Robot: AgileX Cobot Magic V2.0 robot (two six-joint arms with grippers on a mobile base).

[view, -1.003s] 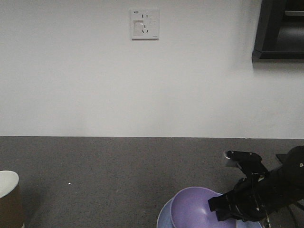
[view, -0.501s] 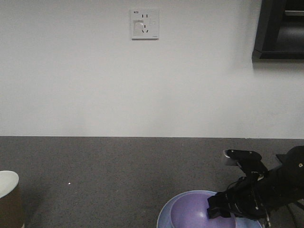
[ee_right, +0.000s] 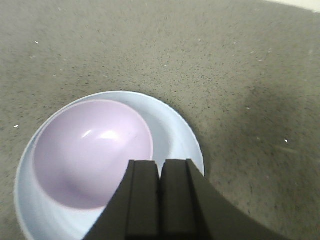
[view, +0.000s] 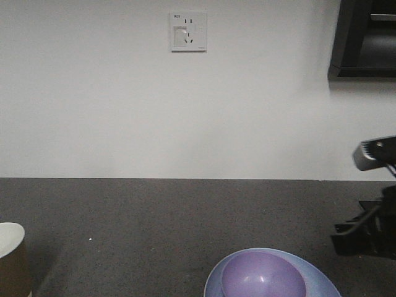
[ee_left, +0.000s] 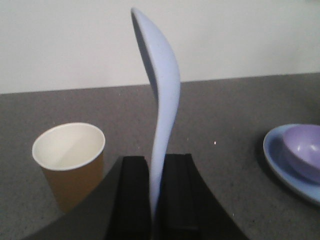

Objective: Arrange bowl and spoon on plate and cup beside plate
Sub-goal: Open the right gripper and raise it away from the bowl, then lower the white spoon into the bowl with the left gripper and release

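The lavender bowl rests inside the pale blue plate at the front of the grey table. My right gripper hovers above the plate's near side, shut with nothing between its fingers; its arm shows at the right edge of the front view. My left gripper is shut on the handle of the pale blue spoon, which stands upright. The brown paper cup stands upright to the left, apart from the plate.
A white wall with a socket rises behind the table. A dark cabinet hangs at the upper right. Bare grey tabletop lies between cup and plate.
My right gripper let go of the bowl, which settled level on the plate. The right arm then rose and drew back to the right edge.
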